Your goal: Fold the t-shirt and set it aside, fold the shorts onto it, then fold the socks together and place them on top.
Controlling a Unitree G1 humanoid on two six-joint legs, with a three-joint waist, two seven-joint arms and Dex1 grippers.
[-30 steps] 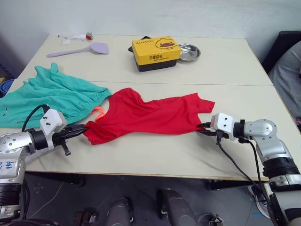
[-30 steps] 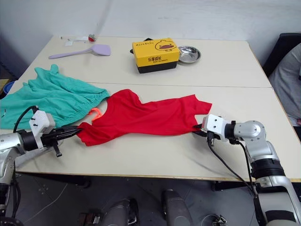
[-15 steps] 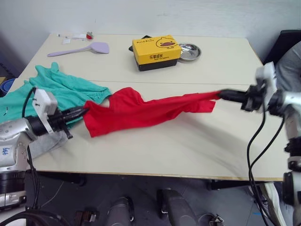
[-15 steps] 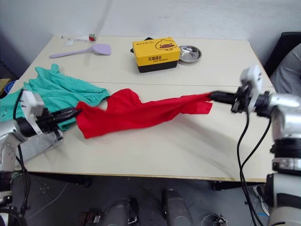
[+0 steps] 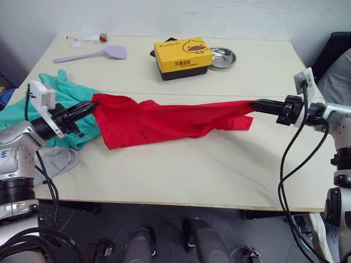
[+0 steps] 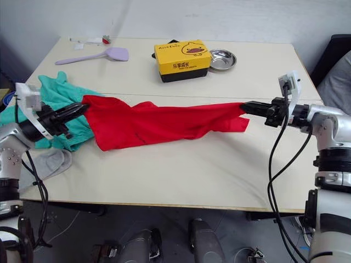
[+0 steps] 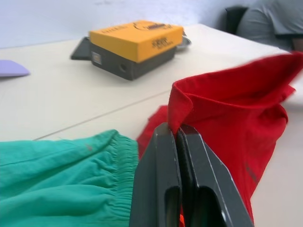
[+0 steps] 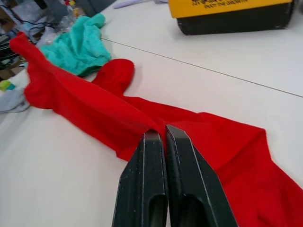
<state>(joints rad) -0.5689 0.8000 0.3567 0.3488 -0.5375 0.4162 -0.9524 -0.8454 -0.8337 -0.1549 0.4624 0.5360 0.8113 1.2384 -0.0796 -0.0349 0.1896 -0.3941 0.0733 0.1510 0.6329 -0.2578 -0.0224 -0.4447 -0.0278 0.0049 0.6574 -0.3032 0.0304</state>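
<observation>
The left gripper [image 5: 88, 106] is clamped on one end of the t-shirt [image 5: 164, 120] and the right gripper [image 5: 256, 103] is clamped on the other end, the two arms spread wide so the red cloth hangs stretched between them above the desk [image 5: 219, 170]. A second ago both grippers were low at the near edge of the desk, the left pinching the t-shirt where it lay crumpled and flat, the right not yet closed on it; since then they have lifted and drawn apart, and the garment has been pulled into a long taut band whose lower folds sag onto the desk — that reads as the spreading-out step before the first fold, so the task is at its very start. Going down in size from there: the shorts [image 5: 66, 96] lie bunched at the left side of the desk, partly under the left end of the t-shirt and just behind the left gripper, not yet handled. A yellow box [image 5: 182, 57] sits well back on the desk with a small metal dish [image 5: 222, 57] beside it, both far from the cloth. A grey sock [image 5: 57, 161] lies at the near left edge — below the left arm. A lilac spatula [image 5: 90, 54] rests at the far left corner.
</observation>
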